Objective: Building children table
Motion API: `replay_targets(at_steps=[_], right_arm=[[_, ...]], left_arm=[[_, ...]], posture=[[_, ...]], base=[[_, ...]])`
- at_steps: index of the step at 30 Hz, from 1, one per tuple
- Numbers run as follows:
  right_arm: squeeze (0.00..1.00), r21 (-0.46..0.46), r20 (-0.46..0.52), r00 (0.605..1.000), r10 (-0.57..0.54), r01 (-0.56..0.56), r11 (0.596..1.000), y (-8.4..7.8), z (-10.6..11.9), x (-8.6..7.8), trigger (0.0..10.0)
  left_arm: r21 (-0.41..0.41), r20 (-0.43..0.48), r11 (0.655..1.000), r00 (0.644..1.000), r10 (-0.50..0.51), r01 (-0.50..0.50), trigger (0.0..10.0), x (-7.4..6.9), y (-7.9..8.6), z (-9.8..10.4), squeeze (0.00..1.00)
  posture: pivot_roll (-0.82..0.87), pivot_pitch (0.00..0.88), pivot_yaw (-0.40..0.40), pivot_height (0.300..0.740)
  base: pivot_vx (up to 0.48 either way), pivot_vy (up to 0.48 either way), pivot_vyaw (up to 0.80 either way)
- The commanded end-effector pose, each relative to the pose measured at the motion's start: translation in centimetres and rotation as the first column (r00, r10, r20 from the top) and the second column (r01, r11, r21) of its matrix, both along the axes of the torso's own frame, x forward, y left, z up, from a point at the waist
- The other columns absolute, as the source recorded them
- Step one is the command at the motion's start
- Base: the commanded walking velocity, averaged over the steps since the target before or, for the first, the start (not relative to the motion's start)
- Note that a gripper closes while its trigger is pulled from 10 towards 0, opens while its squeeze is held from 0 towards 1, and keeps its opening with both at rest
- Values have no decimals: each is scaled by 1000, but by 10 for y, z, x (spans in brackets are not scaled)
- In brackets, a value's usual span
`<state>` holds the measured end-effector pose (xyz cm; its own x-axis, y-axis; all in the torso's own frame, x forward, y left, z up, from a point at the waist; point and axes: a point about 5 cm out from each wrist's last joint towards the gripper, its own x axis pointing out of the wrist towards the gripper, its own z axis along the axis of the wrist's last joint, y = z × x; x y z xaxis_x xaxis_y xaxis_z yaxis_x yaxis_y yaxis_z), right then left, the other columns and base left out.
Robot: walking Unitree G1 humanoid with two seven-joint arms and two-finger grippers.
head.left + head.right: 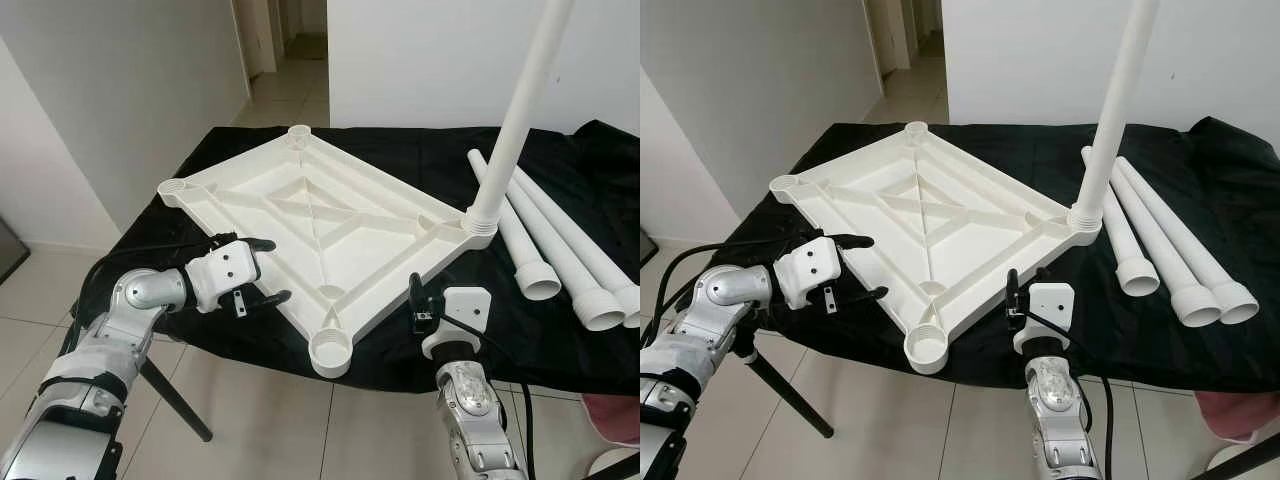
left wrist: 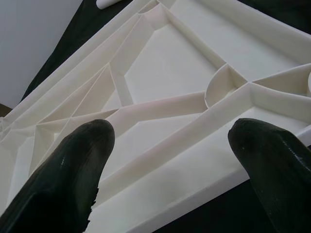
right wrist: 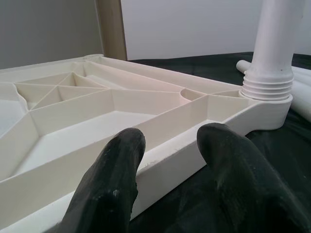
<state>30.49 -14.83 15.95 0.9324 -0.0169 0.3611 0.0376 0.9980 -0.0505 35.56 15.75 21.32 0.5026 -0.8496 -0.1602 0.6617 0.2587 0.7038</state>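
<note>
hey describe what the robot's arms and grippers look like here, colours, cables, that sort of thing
Both arms are silver metallic with rounded, segmented joints and black bands. Each ends in a white boxy wrist block carrying two long, glossy black fingers with rounded tips: the left gripper and the right gripper. Black cables loop along the left arm and trail beside the right arm. No markings are legible.

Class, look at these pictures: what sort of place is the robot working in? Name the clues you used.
Probably a room in a home, used for assembly. Clues: a tiled floor, plain white walls with a doorway to a hallway, and a black-draped work table holding a white plastic tabletop and loose legs.
</note>
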Motion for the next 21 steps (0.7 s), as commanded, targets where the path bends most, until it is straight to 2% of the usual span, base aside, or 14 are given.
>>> replay_targets(at_steps=[1, 21], right_arm=[[0, 12, -15, 1000, -8, 8, 1000, -1, -5, -3, 10000], [0, 14, -13, 1000, 1, -1, 1000, 2, -6, -2, 10000]], left_arm=[[-42, 23, 997, 998, 64, -63, 10000, 3, 6, 0, 0], [-34, 30, 998, 998, 58, -57, 10000, 5, 8, 1, 0]], posture=[[35, 146, 122, 740], [41, 132, 121, 740]], base=[[0, 0, 0], [0, 0, 0]])
